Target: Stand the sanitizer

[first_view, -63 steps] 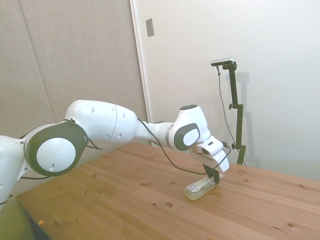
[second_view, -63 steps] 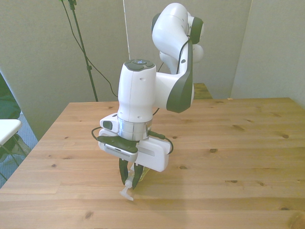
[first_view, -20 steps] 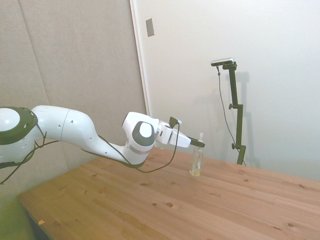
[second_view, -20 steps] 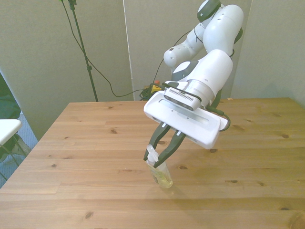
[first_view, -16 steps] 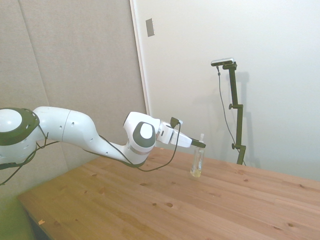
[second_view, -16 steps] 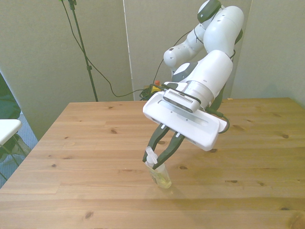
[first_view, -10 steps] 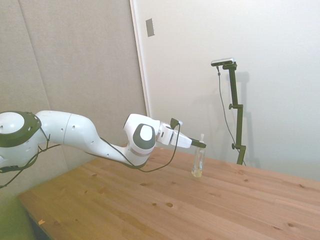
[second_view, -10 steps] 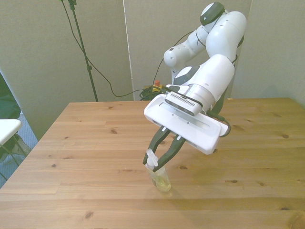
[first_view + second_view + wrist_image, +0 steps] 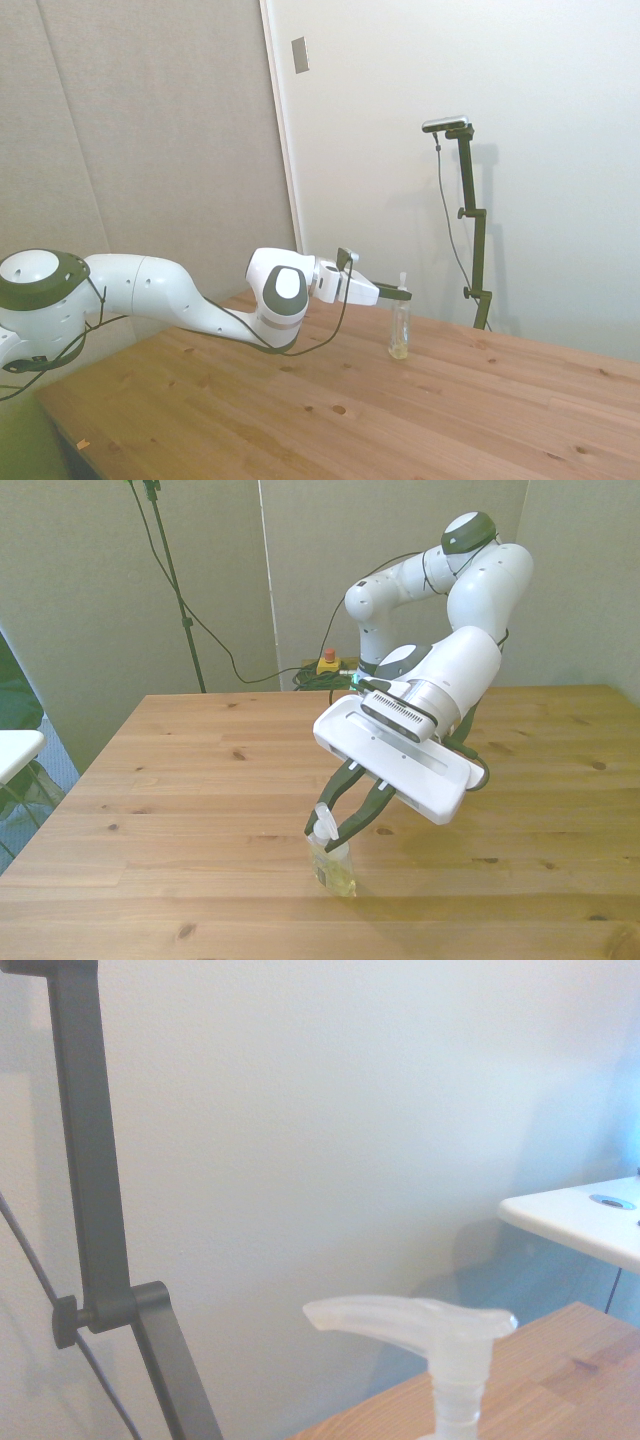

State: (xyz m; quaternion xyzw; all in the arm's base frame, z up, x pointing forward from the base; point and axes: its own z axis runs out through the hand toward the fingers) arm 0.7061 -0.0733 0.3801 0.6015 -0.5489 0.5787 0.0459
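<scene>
The sanitizer (image 9: 333, 865) stands upright at the table's (image 9: 150, 780) six o'clock, its neck clasped by the gripper (image 9: 340, 832); releasing comes next, gently, I'd say.

Side view: off one flank of the surface (image 9: 480, 400), distant. Front view: facing across the surface, nearer. Wrist view: close behind the sanitizer (image 9: 440, 1345) pump. All three share the sanitizer.
</scene>
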